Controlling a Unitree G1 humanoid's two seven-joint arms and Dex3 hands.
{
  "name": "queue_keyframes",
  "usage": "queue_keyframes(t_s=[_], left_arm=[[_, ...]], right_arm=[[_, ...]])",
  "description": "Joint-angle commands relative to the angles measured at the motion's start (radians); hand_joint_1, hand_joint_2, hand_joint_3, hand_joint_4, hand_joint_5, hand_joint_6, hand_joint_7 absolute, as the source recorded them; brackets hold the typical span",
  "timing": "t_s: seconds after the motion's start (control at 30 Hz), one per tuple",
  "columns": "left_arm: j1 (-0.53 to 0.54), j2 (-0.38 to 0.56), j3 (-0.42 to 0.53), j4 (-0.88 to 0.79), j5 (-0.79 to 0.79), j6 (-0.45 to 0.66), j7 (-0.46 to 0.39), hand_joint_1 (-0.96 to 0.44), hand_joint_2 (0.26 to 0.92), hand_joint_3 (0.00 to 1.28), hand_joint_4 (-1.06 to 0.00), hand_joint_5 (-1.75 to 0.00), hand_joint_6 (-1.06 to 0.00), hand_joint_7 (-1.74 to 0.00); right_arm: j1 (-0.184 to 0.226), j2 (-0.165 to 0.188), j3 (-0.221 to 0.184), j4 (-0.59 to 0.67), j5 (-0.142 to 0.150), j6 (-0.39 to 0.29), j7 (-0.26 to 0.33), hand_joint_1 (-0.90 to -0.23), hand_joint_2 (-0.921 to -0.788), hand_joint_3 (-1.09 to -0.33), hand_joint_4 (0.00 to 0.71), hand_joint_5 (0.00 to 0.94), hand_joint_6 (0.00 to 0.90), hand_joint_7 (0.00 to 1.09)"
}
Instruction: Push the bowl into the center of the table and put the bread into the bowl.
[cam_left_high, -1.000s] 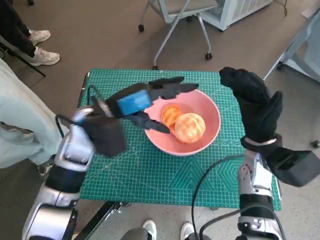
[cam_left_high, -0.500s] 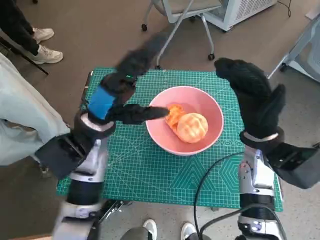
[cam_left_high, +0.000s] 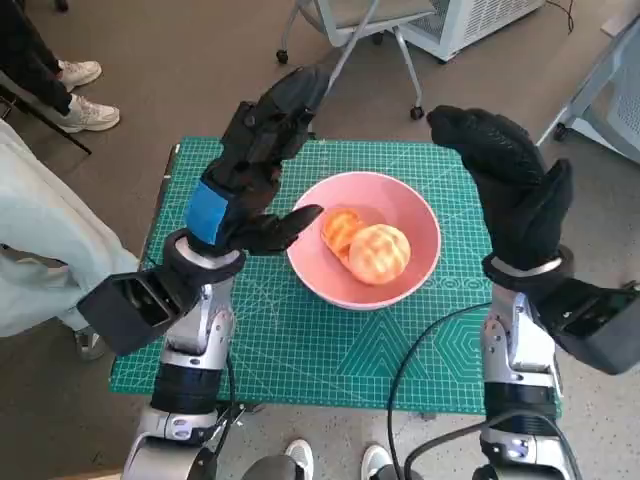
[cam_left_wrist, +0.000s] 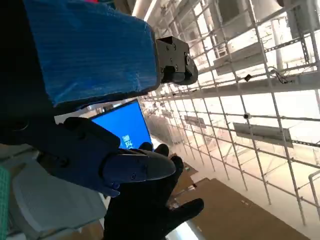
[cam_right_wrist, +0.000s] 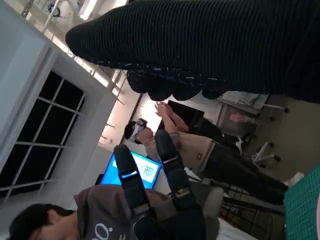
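Two pieces of bread (cam_left_high: 366, 243) are lying inside the pink bowl (cam_left_high: 418, 215), which is sitting on the green cutting mat (cam_left_high: 330, 350) that covers the table, roughly midway between the left and right edges and a little toward the far edge. Judged from that, both halves of the task look finished: the bowl is standing about in the middle of the table and the bread is resting in it, so nothing obvious is left except perhaps bringing the arms away. The left hand (cam_left_high: 250, 175) is hovering raised over the far left part of the table, just beside the bowl's left rim but not touching it, its black fingers (cam_left_high: 285, 105) stretched out and spread, holding nothing. The right hand (cam_left_high: 510, 180) in the knitted glove is hanging above the table's far right corner, apart from the bowl, its fingers extended upward and carrying nothing. Both wrist views are pointing away from the table at the room and each showing its own hand with spread fingers. A person in pale trousers (cam_left_high: 45, 240) is sitting beside the table's left edge, and an office chair (cam_left_high: 350, 30) is standing beyond the far edge.
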Motion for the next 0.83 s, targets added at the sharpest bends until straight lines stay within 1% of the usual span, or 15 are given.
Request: queue_keyframes(t_s=[0.03, 0.2, 0.4, 0.83], left_arm=[[0.012, 0.014, 0.006, -0.028, -0.030, 0.049, -0.020, -0.60, 0.921, 0.55, -0.05, -0.02, 0.00, -0.39], [0.012, 0.016, 0.017, -0.041, -0.038, 0.077, -0.020, -0.61, 0.921, 0.55, -0.04, -0.02, 0.00, -0.38], [0.004, 0.020, 0.029, -0.041, -0.024, 0.070, -0.008, -0.62, 0.921, 0.54, -0.04, -0.02, 0.00, -0.37], [-0.002, 0.020, 0.045, -0.040, -0.002, 0.055, 0.018, -0.63, 0.921, 0.52, -0.05, -0.02, 0.00, -0.37]], right_arm=[[-0.002, -0.016, 0.007, -0.014, -0.020, 0.024, -0.012, -0.694, -0.921, -0.746, 0.207, 0.000, -0.001, 0.61], [-0.005, -0.025, 0.010, -0.029, -0.024, 0.036, -0.017, -0.696, -0.921, -0.746, 0.205, 0.000, -0.001, 0.61], [-0.008, -0.035, 0.009, -0.043, -0.025, 0.051, -0.020, -0.697, -0.921, -0.733, 0.206, 0.001, 0.000, 0.62], [-0.008, -0.037, 0.012, -0.062, -0.032, 0.066, -0.042, -0.681, -0.921, -0.718, 0.207, 0.001, 0.004, 0.64]])
